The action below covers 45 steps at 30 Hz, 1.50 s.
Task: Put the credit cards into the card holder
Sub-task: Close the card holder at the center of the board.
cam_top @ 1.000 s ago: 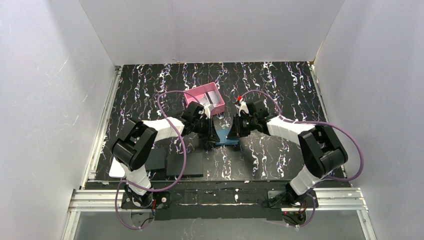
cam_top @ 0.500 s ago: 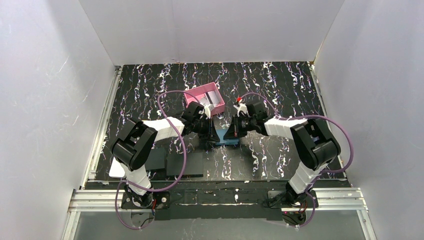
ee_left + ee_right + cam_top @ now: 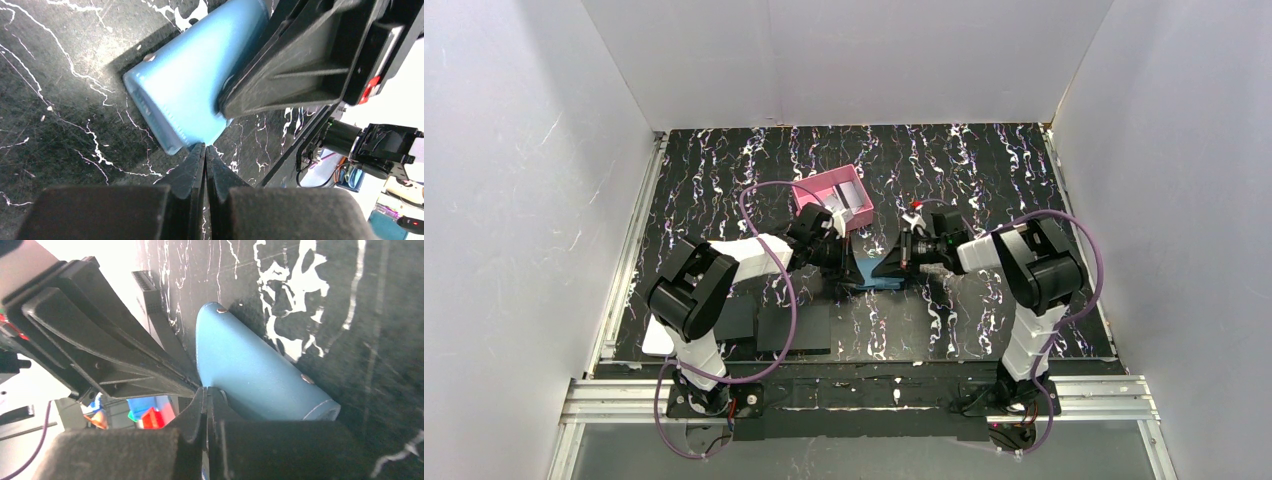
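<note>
1. Left claw [image 3: 205,149]: I am seeing its two fingers pressing flat against each other, fully closed, with nothing showing between them. The tips are sitting at the near corner of the blue case [image 3: 192,90]. I cannot tell whether they are touching it or standing just short of it.

2. Right claw [image 3: 205,390]: it is also standing fully closed, with the fingers meeting along one thin line. Its tips are resting at the edge of the blue case. I cannot tell whether any thin part of the case is caught between them. In the left wrist view, one finger of this claw is lying against the top face of the case.

3. Arms: in the top view, both are reaching inward to the middle of the surface [image 3: 984,180]. The claws are facing each other across the blue case, the left claw on its left side and the right claw on its right.

4. Card holder [image 3: 816,190]: this is the blue case. The pink box is lying open side up on the surface just beyond the left wrist, apart from the blue case.

5. Credit cards [image 3: 852,200]: pale flat shapes are showing inside the pink box, toward its right end. I am unable to count them.

6. Black pads [image 3: 794,328]: these are lying flat near the left arm's base, well apart from the pink box.
</note>
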Each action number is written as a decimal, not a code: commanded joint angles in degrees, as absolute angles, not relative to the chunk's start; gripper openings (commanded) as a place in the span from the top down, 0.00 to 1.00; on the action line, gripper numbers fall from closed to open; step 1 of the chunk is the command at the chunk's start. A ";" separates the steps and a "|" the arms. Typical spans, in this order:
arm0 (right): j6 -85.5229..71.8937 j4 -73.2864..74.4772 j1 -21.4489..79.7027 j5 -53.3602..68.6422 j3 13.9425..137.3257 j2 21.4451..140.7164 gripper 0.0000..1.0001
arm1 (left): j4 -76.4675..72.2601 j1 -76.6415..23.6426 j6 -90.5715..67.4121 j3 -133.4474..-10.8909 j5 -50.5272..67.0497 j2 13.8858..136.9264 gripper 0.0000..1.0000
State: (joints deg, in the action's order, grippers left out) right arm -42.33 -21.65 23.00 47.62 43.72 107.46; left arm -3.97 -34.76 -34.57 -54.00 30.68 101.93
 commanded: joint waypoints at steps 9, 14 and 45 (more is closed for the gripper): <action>-43.41 -20.96 14.72 28.13 32.01 118.39 0.99 | -1.09 -33.95 -33.30 -53.57 31.13 102.52 1.00; -42.80 -21.58 16.35 31.99 33.78 118.59 0.99 | -0.35 -33.93 -32.83 -54.55 31.37 100.70 0.99; -11.96 20.68 18.66 12.94 56.26 91.41 0.08 | 8.14 -33.97 -35.19 -56.35 36.11 81.32 0.73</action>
State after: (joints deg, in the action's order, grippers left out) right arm -13.15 22.33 17.37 16.84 54.24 89.52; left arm 6.55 -34.17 -35.38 -56.10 34.59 84.62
